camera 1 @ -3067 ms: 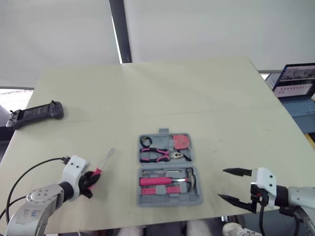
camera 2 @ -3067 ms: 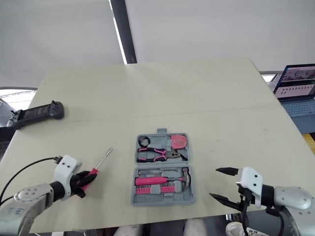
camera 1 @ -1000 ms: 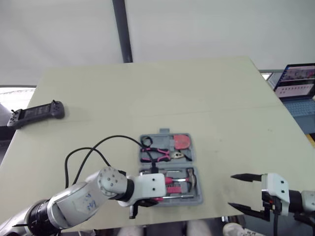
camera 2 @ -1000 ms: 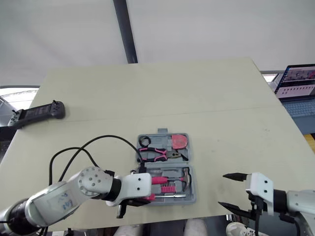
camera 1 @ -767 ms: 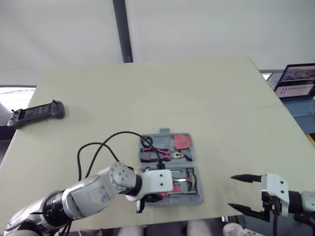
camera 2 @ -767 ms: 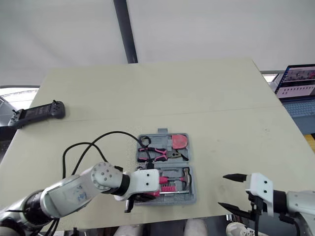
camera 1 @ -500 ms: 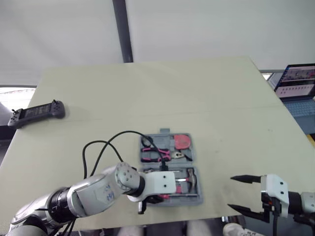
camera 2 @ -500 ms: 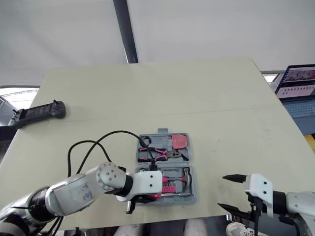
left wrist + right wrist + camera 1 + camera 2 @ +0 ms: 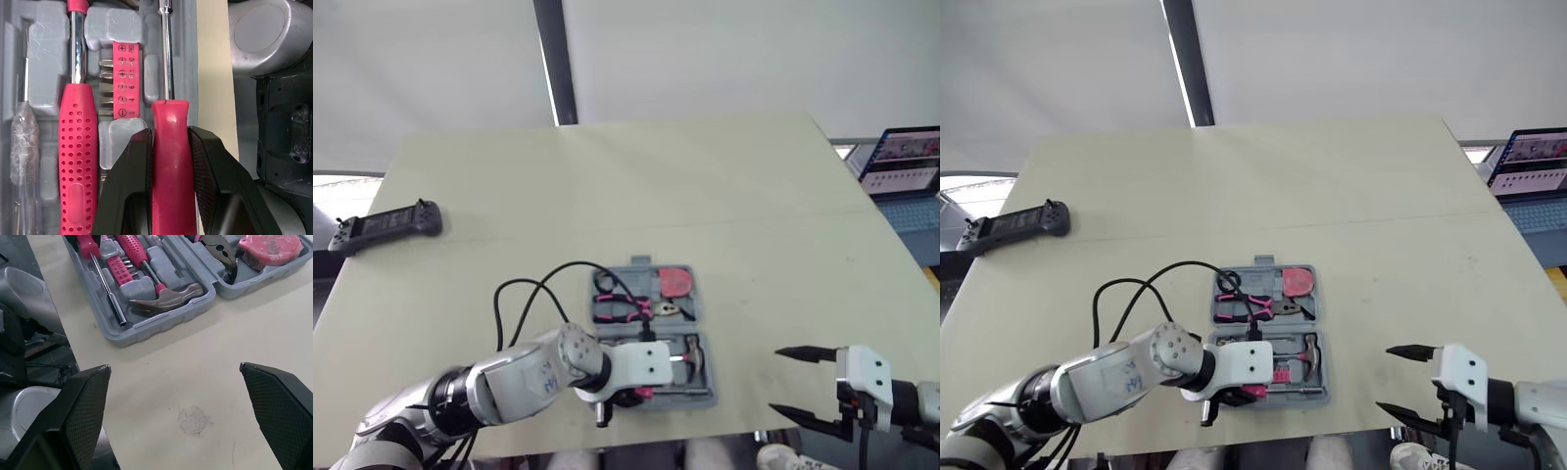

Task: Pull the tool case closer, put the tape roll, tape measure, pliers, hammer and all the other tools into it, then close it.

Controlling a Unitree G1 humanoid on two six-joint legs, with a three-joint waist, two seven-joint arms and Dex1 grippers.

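My left gripper (image 9: 168,134) jaws: clamped on one screwdriver (image 9: 169,166).
My right gripper (image 9: 173,366) jaws: wide, lower right.
Case (image 9: 161,325): one, open, lower centre.
Hammer (image 9: 166,296): one, inside.

My left arm (image 9: 504,384) is silver-grey and rounded, trailing a black cable (image 9: 582,263); both wrists carry white housings (image 9: 862,370) with black tapered fingers (image 9: 803,354).

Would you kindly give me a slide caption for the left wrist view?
Left gripper holds a pink-handled screwdriver at the edge of the open tool case.
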